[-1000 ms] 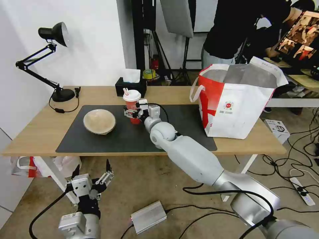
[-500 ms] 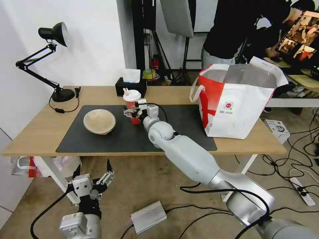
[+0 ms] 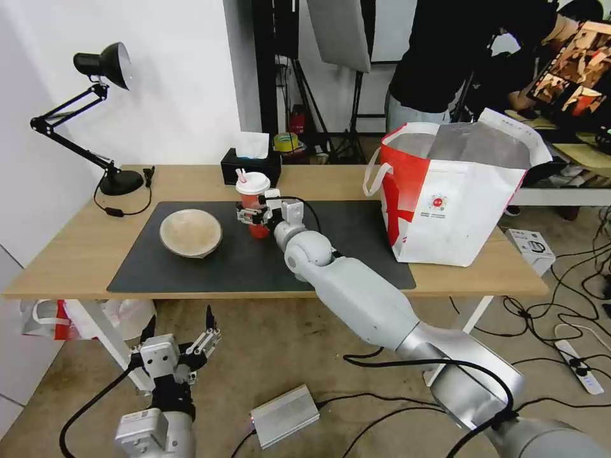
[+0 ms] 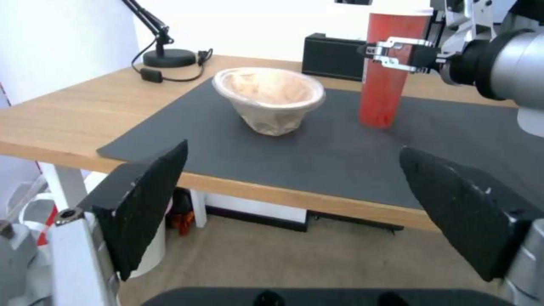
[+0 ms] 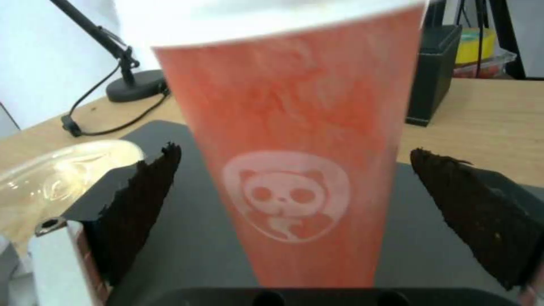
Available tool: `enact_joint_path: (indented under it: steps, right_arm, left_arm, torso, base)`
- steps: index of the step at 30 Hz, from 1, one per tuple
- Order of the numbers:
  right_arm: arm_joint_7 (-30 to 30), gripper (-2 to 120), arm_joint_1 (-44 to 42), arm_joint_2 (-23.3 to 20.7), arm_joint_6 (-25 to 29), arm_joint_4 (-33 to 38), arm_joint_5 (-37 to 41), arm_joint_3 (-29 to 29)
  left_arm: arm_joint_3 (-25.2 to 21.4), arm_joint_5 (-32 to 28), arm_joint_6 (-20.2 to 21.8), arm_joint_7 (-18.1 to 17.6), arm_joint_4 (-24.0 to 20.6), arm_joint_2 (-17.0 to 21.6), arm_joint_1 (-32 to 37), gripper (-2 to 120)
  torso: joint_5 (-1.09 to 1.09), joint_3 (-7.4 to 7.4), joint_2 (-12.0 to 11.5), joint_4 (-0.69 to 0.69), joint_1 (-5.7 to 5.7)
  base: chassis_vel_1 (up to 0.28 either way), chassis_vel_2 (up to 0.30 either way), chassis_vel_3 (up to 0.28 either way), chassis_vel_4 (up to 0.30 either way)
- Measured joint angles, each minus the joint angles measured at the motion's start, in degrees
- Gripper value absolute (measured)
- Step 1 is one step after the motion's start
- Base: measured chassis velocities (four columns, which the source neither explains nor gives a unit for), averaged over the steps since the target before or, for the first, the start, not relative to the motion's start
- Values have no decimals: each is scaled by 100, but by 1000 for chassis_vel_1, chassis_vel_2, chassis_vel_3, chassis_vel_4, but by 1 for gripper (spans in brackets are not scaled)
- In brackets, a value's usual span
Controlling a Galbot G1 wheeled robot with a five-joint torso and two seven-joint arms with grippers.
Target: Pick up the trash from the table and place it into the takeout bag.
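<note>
Red and white-lidded, the drink cup [image 3: 252, 202] stood upright just left of the head view's centre, on the dark grey mat [image 3: 254, 254] that covered the middle of the light-wood table [image 3: 76, 254]. The right gripper [image 3: 252, 215] reached in from the lower right on its long silver arm and sat level with the cup's lower half, its fingers spread with the cup between them. Left of the cup on the mat lay the shallow tan bowl [image 3: 190, 233]. The takeout bag [image 3: 452, 197] stood open at the right of the frame on the table's right end, well apart from the cup. A black tissue box [image 3: 250, 164] sat behind the cup, and a black desk lamp [image 3: 95, 114] stood at upper left. The left gripper [image 3: 178, 334] hung at lower left, below the table's front edge, with its fingers apart.

From the left wrist, two dark fingers [image 4: 150, 199] stood wide apart at the bottom of the frame. Beyond them the tan bowl [image 4: 269, 97] sat at upper centre on the mat, with the cup [image 4: 391, 68] to its right and the right gripper [image 4: 397, 51] at the cup's side.

From the right wrist, the cup [image 5: 289, 148] stood in the centre of the frame, a white panda logo on its wall. The black pads [image 5: 142, 204] stood apart on either side of it, neither touching it
</note>
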Motion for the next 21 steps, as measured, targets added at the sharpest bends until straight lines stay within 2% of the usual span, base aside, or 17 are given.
enact_joint_path:
  steps: [21]
  right_arm:
    - [-268, 100, 103, 267, 95, -514, -34, 218]
  left_arm:
    - [54, 19, -12, 0, 41, 34, -25, 100]
  torso:
    - [0, 0, 0, 0, 0]
  base:
    - [0, 0, 0, 0]
